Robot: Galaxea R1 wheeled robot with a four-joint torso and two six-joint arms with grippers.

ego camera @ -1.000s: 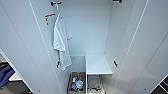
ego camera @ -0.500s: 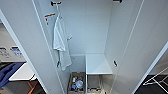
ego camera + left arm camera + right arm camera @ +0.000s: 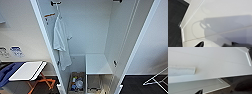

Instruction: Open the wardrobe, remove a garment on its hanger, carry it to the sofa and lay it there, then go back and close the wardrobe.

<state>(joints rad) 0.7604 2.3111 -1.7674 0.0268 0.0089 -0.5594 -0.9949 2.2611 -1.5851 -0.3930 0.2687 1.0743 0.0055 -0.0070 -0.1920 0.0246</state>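
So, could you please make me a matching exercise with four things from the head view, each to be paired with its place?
Things:
1. white shirt
2. white shelf
3. box of small items
4. folding table

Places:
A. outside the wardrobe, at its left, on orange legs
B. on the wardrobe floor, left of the divider
C. hanging high in the wardrobe, at the left side
D. low in the wardrobe, at the right side

Pairs: 1-C, 2-D, 3-B, 4-A
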